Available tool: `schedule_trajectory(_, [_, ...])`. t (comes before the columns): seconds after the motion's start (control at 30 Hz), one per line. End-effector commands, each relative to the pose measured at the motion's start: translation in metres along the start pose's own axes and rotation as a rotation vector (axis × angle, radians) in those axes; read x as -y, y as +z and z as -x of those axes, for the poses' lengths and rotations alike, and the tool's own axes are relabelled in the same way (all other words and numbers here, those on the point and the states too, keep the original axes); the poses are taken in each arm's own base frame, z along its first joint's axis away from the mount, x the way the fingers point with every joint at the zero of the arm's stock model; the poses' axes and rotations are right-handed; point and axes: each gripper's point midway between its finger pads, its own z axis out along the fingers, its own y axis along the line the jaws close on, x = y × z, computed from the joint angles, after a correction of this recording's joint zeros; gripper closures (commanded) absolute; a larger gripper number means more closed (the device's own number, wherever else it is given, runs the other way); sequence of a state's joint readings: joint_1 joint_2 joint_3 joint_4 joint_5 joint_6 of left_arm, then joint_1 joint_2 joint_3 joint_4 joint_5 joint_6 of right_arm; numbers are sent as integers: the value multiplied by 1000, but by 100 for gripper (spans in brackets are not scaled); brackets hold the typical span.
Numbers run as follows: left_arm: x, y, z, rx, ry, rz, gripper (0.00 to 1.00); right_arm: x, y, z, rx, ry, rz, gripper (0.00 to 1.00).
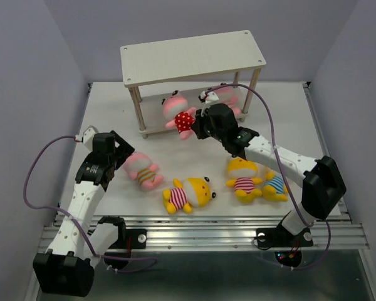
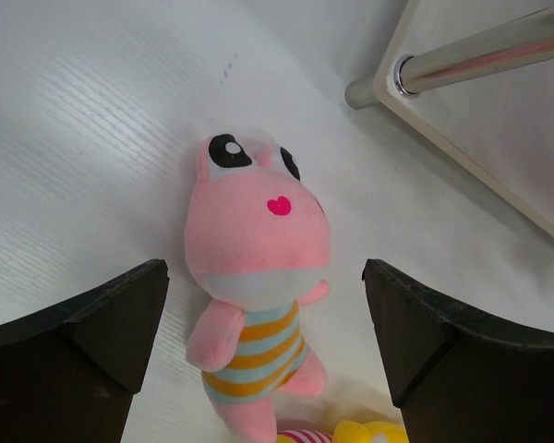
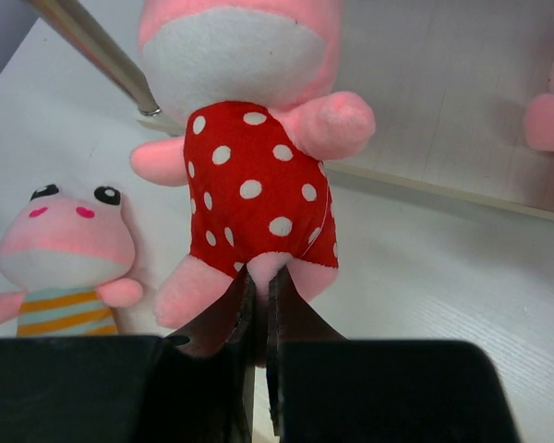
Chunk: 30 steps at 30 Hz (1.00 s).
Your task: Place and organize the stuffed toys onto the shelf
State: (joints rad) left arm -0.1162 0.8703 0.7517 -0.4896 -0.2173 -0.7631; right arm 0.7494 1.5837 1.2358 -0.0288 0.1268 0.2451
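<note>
White table [image 1: 329, 128]; right gripper [image 3: 259, 288] pinching polka-dot toy [image 3: 258, 189].

A white tabletop [image 1: 294, 119] (faintly ribbed) sits between pale lilac walls [image 1: 25, 63], with a slotted metal rail [image 1: 200, 227] along its near edge.

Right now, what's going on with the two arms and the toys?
The right gripper is shut on the pink polka-dot toy, pinching it between the legs and holding it at the front edge of the shelf, well above its lower board. Another pink toy already lies on that board. The left gripper is open above the pink striped toy on the table, its fingers clear of it. Three yellow toys lie on the table near the arms' bases.
</note>
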Motion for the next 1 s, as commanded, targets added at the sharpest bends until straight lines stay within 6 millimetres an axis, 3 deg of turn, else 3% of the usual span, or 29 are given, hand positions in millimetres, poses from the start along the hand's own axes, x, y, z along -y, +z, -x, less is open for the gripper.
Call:
schedule_trajectory(0.0, [7,-4,12,43,5,-28,1,4,15,34,102,52,-49,99])
schedule_trajectory(0.4, [7,-2,11,35,4,-22,1,53,55,33,104,125,-80,99])
schedule_trajectory(0.77, [8,-1,9,28,5,-26,1,75,74,31,111,163,-112,99])
schedule_trajectory(0.97, [8,0,10,30,7,-23,1,76,82,33,116,186,-117,99])
